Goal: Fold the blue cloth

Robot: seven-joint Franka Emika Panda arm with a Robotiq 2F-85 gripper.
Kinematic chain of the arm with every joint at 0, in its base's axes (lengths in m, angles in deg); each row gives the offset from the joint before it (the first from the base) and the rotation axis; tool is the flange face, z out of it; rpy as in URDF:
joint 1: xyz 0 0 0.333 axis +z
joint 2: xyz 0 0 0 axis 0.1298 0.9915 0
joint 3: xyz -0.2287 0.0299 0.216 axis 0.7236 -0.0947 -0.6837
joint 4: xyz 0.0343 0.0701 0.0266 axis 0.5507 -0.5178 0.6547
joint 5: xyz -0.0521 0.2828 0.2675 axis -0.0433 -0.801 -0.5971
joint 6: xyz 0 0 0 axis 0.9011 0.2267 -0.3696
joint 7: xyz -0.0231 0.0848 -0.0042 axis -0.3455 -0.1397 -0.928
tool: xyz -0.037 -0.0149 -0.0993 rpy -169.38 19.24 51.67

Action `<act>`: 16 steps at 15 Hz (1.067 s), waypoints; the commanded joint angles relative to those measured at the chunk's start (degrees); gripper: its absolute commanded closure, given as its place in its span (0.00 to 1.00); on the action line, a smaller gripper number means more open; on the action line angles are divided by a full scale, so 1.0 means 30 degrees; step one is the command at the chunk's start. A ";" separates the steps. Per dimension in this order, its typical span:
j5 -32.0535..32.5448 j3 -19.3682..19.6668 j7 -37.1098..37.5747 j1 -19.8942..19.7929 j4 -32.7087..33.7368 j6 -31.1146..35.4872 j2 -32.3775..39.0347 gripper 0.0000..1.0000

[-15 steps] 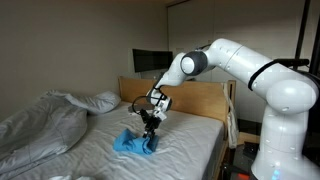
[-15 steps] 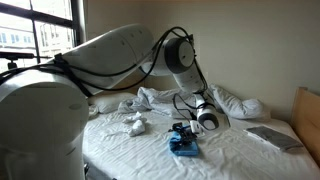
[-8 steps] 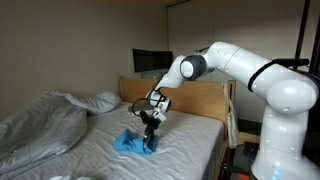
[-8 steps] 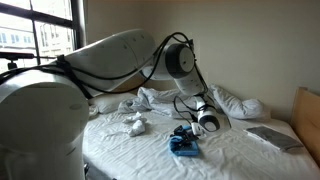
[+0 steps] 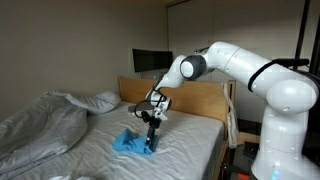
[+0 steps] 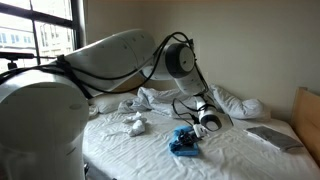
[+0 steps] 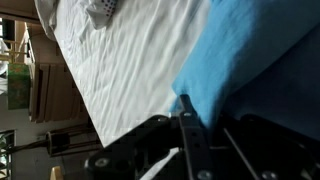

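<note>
Trouble would most likely start with the rumpled grey-white duvet (image 5: 40, 125) heaped on the far left of the bed, though it lies well apart from the work and should only matter if the fold is swept that way. Nearer the middle, the wrinkled white bed sheet (image 5: 190, 140) is the likelier culprit. It runs directly under the small sky-blue square of thin cloth (image 5: 130, 146), so a pinch taken too deep could gather sheet along with cloth, and the lift would then drag the bedding. The cloth is already bunched rather than flat, so a pinch could also catch two layers at once and fold it crooked. A shallow pinch on such soft fabric could slip out partway through the lift.

The claw (image 5: 150, 131) hangs from the white arm slanting down onto the right-hand edge of the cloth, near the middle of the bed in both exterior views. In the wrist view a dark finger (image 7: 188, 125) sits right at the cloth's border, where blue meets white sheet. The claw is nearly shut at the cloth, but whether it is still closing, I cannot tell from these views.
</note>
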 commanded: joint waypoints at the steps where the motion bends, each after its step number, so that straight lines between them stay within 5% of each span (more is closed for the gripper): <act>1: 0.0587 0.0201 -0.1308 -0.0283 -0.0511 0.0432 -0.0507 1.00; 8: 0.1021 0.1018 -0.1586 -0.0501 -0.0564 0.2146 -0.1016 0.98; 16: 0.0952 0.1221 -0.1047 -0.1791 0.0377 0.1651 -0.0190 0.98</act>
